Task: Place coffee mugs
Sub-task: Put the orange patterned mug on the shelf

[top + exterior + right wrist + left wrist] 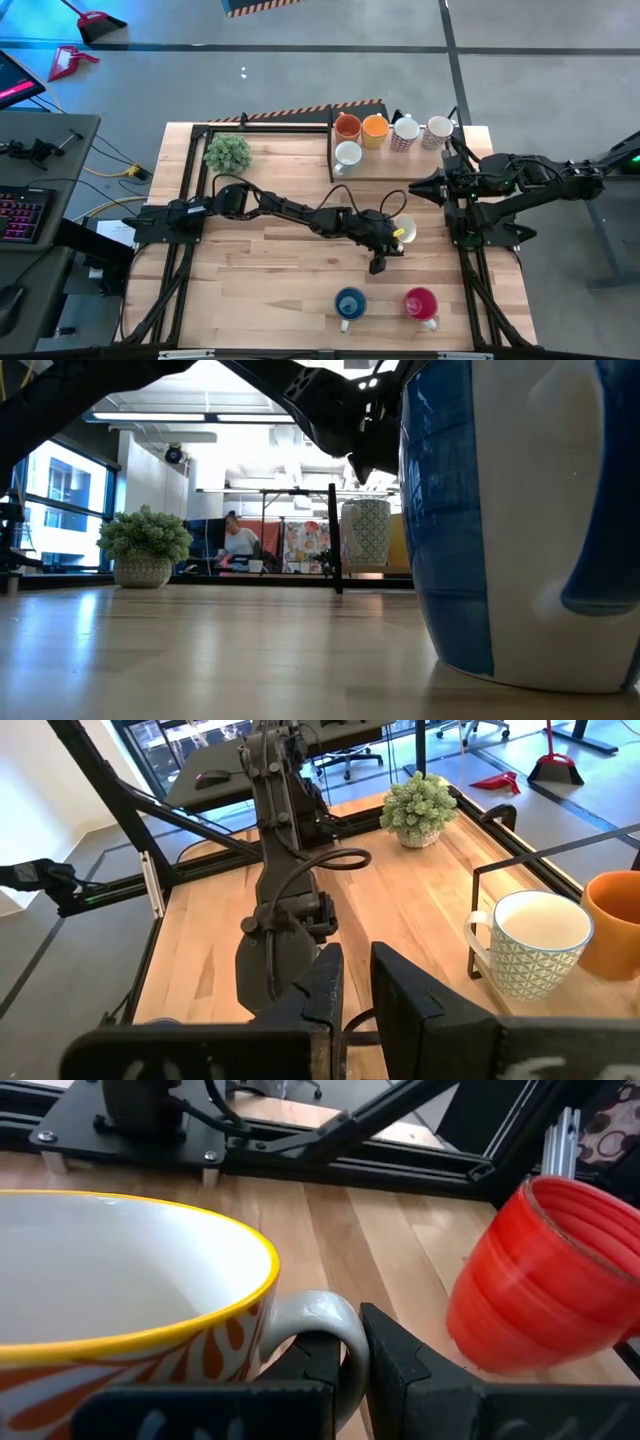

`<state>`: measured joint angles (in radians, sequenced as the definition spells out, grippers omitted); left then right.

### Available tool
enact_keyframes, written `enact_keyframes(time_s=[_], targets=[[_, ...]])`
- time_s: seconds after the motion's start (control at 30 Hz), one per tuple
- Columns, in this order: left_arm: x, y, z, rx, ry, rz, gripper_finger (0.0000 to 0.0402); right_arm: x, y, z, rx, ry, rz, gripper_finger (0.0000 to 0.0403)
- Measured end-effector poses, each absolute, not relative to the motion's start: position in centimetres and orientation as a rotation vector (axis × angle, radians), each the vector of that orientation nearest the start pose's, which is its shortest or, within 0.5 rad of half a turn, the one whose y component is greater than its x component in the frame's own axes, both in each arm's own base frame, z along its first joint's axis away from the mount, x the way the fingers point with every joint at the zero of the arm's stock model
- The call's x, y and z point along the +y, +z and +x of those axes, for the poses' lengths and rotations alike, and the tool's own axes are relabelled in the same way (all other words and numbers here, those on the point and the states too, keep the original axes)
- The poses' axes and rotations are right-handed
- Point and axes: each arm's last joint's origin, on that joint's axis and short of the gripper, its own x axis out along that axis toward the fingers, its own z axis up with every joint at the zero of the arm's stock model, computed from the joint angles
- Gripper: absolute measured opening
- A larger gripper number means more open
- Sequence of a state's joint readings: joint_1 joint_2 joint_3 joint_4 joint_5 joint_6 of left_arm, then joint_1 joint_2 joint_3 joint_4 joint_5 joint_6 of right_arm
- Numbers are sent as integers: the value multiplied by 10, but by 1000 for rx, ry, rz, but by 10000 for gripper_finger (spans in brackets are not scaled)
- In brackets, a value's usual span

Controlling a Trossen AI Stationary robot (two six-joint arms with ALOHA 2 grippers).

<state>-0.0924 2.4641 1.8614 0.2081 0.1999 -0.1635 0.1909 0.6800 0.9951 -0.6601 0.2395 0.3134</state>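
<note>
**Left arm holds mug by handle**

I see my left gripper [385, 243] clamped on the yellow-rimmed mug [120, 1310] at mid-table, near the red mug [421, 303] and blue mug [349, 303]. Right gripper [415, 187] waits; its jaws are nearly shut.

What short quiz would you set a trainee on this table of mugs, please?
1. True or false: the left hand is shut on the handle of the yellow-rimmed mug.
2. Which two mugs stand side by side at the table edge opposite the potted plant? A: the blue mug and the red mug. B: two orange mugs. C: two white mugs.
3. How many mugs make up the group of mugs at the plant's end of the table?

Key: 1 true; 2 A; 3 five. The right hand waits at the table's right side, holding nothing.
</note>
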Motion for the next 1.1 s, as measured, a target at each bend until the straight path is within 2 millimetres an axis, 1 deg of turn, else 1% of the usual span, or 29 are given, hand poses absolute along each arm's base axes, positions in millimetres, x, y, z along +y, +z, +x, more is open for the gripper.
enact_keyframes(time_s=[0.17, 0.4, 0.63, 0.87, 1.1], targets=[[-58, 142, 547, 423, -260, -181, 21, 16, 371, 119, 314, -90, 241, 34], [-58, 142, 547, 423, -260, -182, 17, 16, 371, 119, 315, -86, 242, 34], [-58, 142, 547, 422, -258, -189, 38, 17, 371, 119, 320, -62, 249, 34], [-58, 142, 547, 424, -255, -197, 45, 17, 371, 119, 320, -64, 260, 34], [-56, 139, 546, 463, -242, -231, 76, 17, 371, 119, 322, -54, 270, 34]])
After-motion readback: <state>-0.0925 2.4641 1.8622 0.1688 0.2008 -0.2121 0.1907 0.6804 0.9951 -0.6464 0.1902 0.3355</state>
